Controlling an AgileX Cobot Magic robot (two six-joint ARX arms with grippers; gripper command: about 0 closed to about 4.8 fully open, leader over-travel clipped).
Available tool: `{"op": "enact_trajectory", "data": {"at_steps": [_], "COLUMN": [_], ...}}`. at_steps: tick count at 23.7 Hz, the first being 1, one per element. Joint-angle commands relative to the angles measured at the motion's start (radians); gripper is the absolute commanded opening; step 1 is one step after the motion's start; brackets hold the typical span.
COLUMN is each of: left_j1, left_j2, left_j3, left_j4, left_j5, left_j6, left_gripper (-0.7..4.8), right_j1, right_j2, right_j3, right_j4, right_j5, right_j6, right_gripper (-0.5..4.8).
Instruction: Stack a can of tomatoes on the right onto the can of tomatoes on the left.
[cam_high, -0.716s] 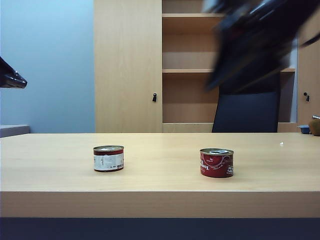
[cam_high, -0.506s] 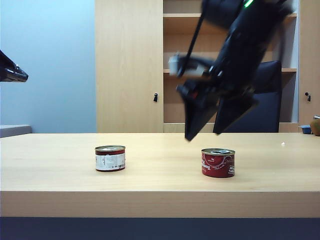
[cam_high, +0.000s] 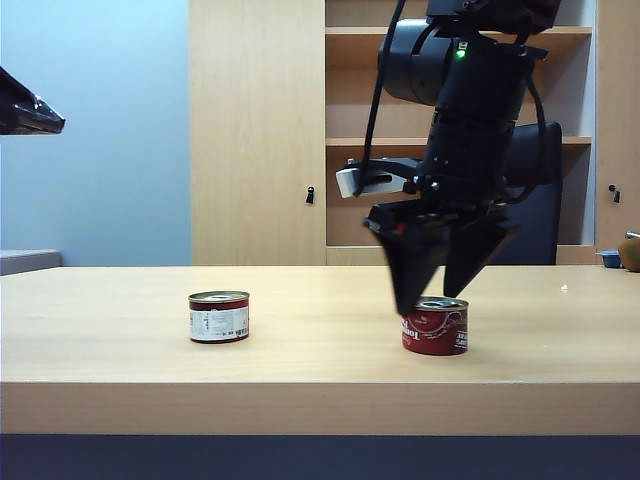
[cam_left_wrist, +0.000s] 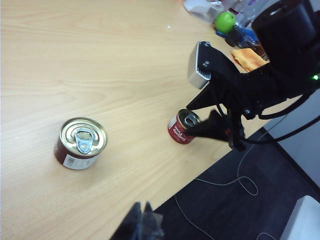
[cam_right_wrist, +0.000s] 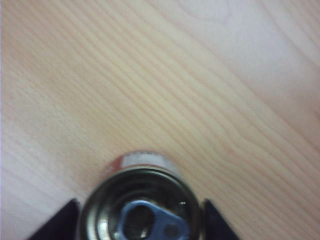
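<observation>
The right gripper is being brought down from high above the table and is now being placed over the right can, with its jaws spread wide on either side of the lid, nothing held yet. The left can is standing well apart, untouched. The left gripper is being kept away; it is shut on nothing. A grasp is being prepared, judging by this.
</observation>
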Motion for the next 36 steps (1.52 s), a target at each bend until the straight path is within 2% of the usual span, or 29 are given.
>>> {"op": "enact_trajectory", "data": {"at_steps": [1,3,5,7,8,9,19,25,28,31,33,36], "left_j1": [-0.001,0.0,-0.001,-0.001,-0.001,-0.001,-0.001,-0.001,-0.001,-0.001,-0.001,-0.001], "left_j2": [-0.002,-0.003,-0.003,-0.003,-0.003,-0.005,-0.013,-0.014,-0.014,-0.014,-0.014,-0.014], "left_j3": [0.007,0.007,0.007,0.007,0.007,0.007,0.007,0.007,0.007,0.007,0.007,0.007], "left_j4": [0.002,0.003,0.003,0.003,0.003,0.002,0.005,0.004,0.004,0.003,0.002,0.003], "left_j5": [0.031,0.048,0.049,0.049,0.049,0.049,0.051,0.051,0.051,0.051,0.051,0.051], "left_j6": [0.003,0.003,0.003,0.003,0.003,0.003,0.004,0.003,0.003,0.003,0.003,0.003], "left_gripper": [-0.04,-0.04,-0.04,-0.04,-0.04,-0.04,-0.04,-0.04,-0.04,-0.04,-0.04,-0.04], "right_j1": [0.0,0.001,0.003,0.002,0.0,-0.002,-0.047,-0.072,-0.072,-0.072,-0.072,-0.072], "right_j2": [-0.002,-0.002,-0.003,-0.003,-0.003,-0.003,0.025,0.056,0.078,0.097,0.108,0.108], "right_j3": [0.005,0.014,0.061,0.105,0.114,0.124,0.137,0.137,0.136,0.136,0.136,0.137], "right_j4": [-0.006,-0.003,-0.019,-0.037,-0.038,-0.042,-0.142,-0.144,-0.149,-0.153,-0.163,-0.167], "right_j5": [-0.031,-0.034,-0.035,-0.029,-0.026,-0.023,-0.036,-0.088,-0.15,-0.146,-0.146,-0.146], "right_j6": [-0.002,-0.002,-0.002,-0.002,-0.002,-0.002,-0.002,-0.002,-0.001,-0.001,-0.001,-0.001], "right_gripper": [2.67,2.1,2.2,4.17,4.69,4.79,4.79,4.79,4.79,4.79,4.15,3.5]}}
